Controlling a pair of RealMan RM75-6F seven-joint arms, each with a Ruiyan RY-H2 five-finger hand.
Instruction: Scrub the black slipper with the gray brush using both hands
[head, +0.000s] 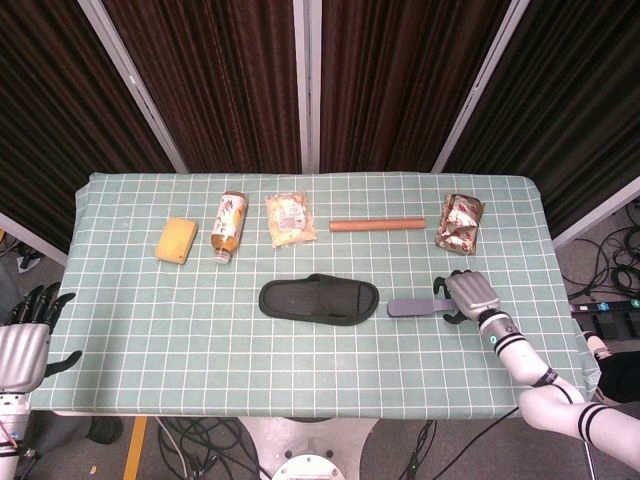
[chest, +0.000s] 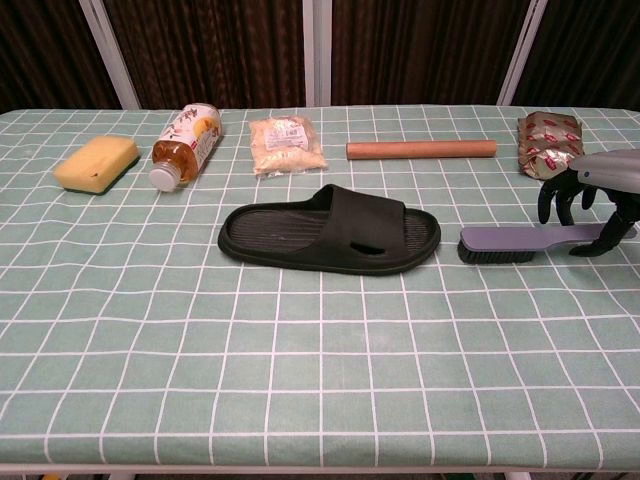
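Note:
The black slipper (head: 319, 300) (chest: 330, 233) lies flat at the table's middle, toe to the right. Just right of it lies the gray brush (head: 415, 306) (chest: 510, 242), bristles down, handle pointing right. My right hand (head: 468, 293) (chest: 590, 195) hovers over the brush handle with its fingers hanging behind the handle and the thumb in front; it does not grip the handle. My left hand (head: 25, 340) stays off the table's front left corner, fingers spread, holding nothing, and only the head view shows it.
Along the back row from left to right lie a yellow sponge (head: 176, 240), a bottle on its side (head: 228, 226), a clear food bag (head: 290, 219), a wooden rod (head: 377, 225) and a foil packet (head: 459, 222). The checked tablecloth (head: 200, 340) covers the table.

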